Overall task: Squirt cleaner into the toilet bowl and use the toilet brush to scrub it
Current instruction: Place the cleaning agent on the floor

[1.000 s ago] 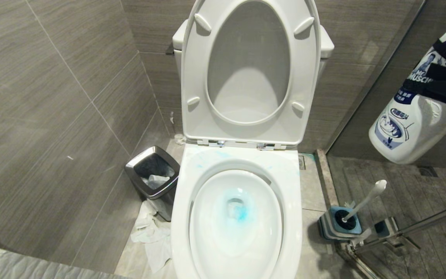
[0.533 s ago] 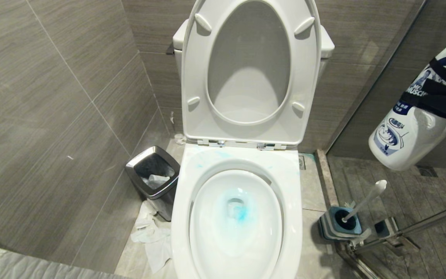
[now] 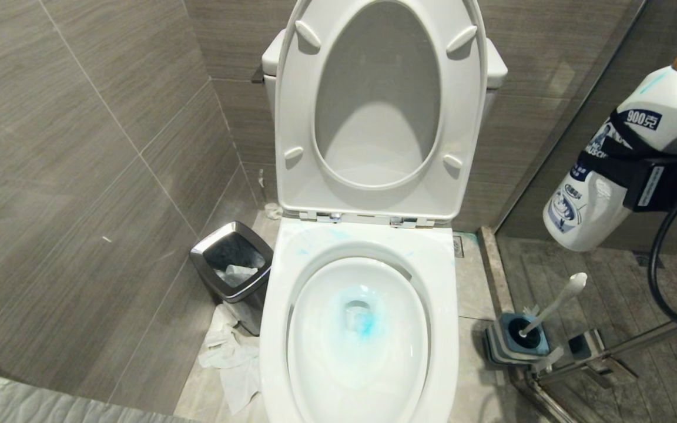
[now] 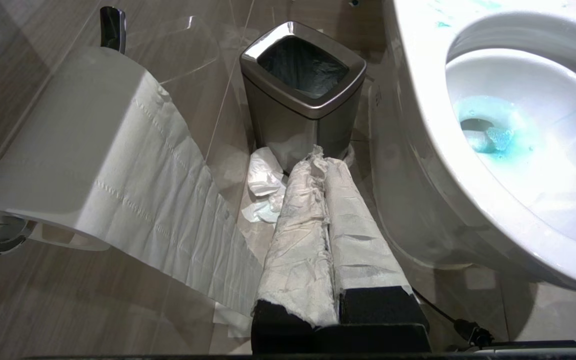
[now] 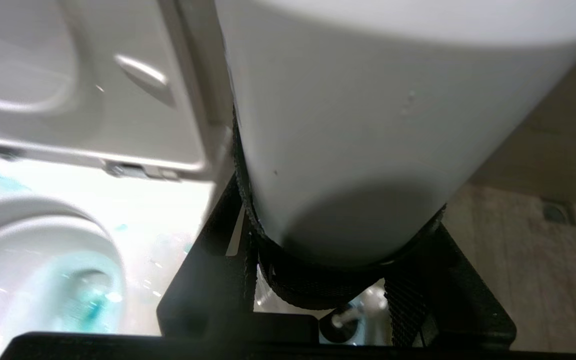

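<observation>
The right gripper (image 3: 638,167) clamps a white cleaner bottle (image 3: 620,147) with an orange cap, tilted, held up right of the toilet bowl (image 3: 450,305). Turquoise cleaner (image 3: 365,320) pools in the glossy basin. The left gripper (image 4: 325,200), paper-wrapped, is closed near the bin (image 4: 303,95).

I have the toilet bowl (image 3: 441,282) dead ahead on the floor, its seat and lid (image 3: 379,111) tipped up behind it against the cistern. Cleaner (image 3: 365,320) sits pooled in the bottom of the bowl. Left of the bowl, near the wall, stands the bin (image 3: 233,264), with crumpled paper (image 3: 230,355) on the floor before it. To the right, the toilet brush (image 3: 553,302) leans in its holder (image 3: 512,341). Above that, the right gripper (image 3: 623,170) holds the cleaner bottle (image 3: 626,147), cap uppermost.
</observation>
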